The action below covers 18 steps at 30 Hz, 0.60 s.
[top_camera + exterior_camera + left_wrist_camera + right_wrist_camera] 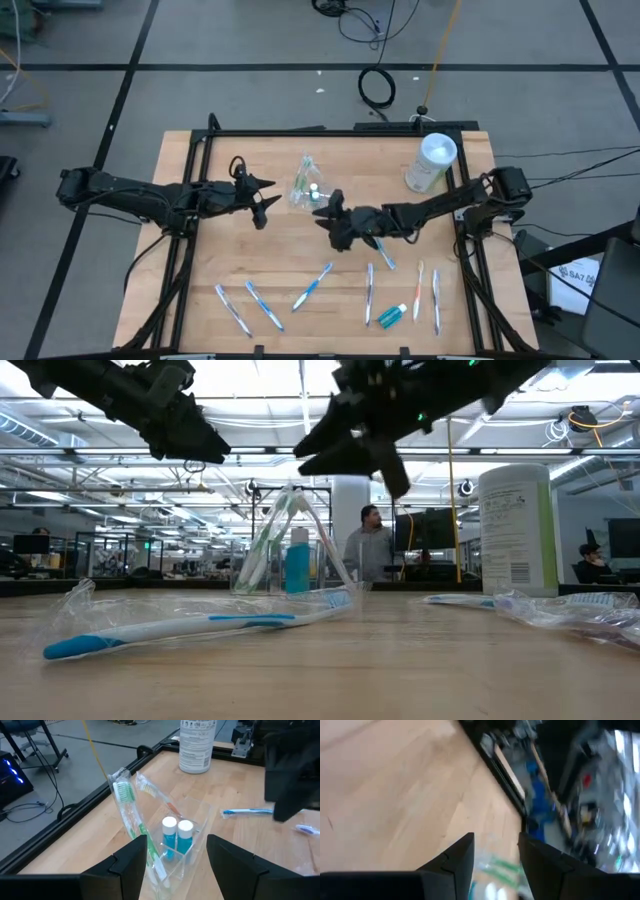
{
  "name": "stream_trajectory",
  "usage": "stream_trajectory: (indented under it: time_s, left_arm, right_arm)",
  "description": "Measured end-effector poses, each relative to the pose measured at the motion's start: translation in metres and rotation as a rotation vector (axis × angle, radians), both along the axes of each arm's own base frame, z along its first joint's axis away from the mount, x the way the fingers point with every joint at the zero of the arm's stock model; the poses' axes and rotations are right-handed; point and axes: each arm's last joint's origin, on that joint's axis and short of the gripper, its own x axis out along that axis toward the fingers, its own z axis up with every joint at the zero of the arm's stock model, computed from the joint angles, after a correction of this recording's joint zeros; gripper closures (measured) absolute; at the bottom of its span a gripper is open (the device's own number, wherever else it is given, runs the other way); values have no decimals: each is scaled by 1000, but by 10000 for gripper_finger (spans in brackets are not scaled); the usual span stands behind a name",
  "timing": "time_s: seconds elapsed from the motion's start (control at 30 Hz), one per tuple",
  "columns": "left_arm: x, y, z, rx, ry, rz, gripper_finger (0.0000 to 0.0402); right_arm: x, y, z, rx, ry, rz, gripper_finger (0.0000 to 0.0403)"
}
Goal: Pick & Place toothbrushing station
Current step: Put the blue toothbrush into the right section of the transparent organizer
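— Left wrist view is showing you more?
— Yes: the toothbrushing station [165, 840] is holding two blue tubes [176, 836] and toothbrushes [131, 815], standing mid-table between both grippers' spread, empty fingers [131, 865].

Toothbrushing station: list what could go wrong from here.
1. The toothbrushing station is light and clear; the open left end effector, fingers to the left of it, could tip it and spill the toothbrushes and blue tubes.
2. The right end effector, also open, hovers right beside the station; the arms may collide.
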Motion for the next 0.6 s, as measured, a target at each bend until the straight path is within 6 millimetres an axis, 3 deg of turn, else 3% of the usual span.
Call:
stream_trajectory:
  time_s: [0.17, 0.5, 0.6]
  left_arm:
    - [0, 0, 0, -26, -13, 10, 188]
    - [0, 0, 0, -50, -24, 18, 188]
    - [0, 0, 0, -62, -31, 23, 188]
  right_arm:
    - [-19, 19, -3, 210, 45, -228, 254]
    - [-63, 72, -5, 775, 82, -444, 250]
    - [-79, 85, -12, 858, 133, -532, 250]
